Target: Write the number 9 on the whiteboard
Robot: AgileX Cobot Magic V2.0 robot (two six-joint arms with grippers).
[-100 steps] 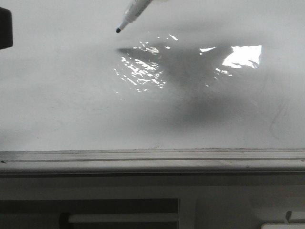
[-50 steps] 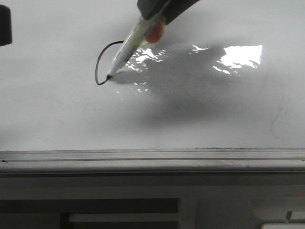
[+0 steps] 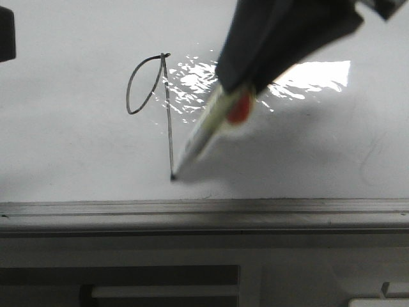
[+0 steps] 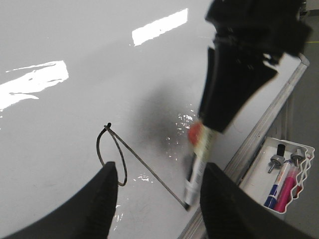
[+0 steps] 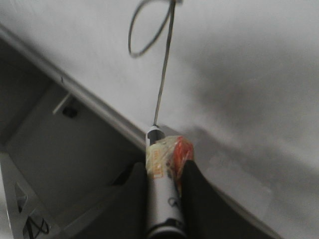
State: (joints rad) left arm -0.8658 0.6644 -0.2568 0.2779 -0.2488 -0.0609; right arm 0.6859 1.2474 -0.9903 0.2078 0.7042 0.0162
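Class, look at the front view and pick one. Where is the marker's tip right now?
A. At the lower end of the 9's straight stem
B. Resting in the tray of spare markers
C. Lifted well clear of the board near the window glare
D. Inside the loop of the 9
A: the marker in the right gripper meets the whiteboard where the stem of the number 9 ends.

- Bright window glare breaks into rippled patches on the glossy whiteboard [image 3: 77, 160] in the front view; two clean glare bars show on it in the left wrist view.
- A soft grey shadow spreads beneath the right gripper [image 3: 281, 38].
- The marker [image 3: 204, 131] is motion-blurred in front.
- The right wrist view is dim, soft and greyish.
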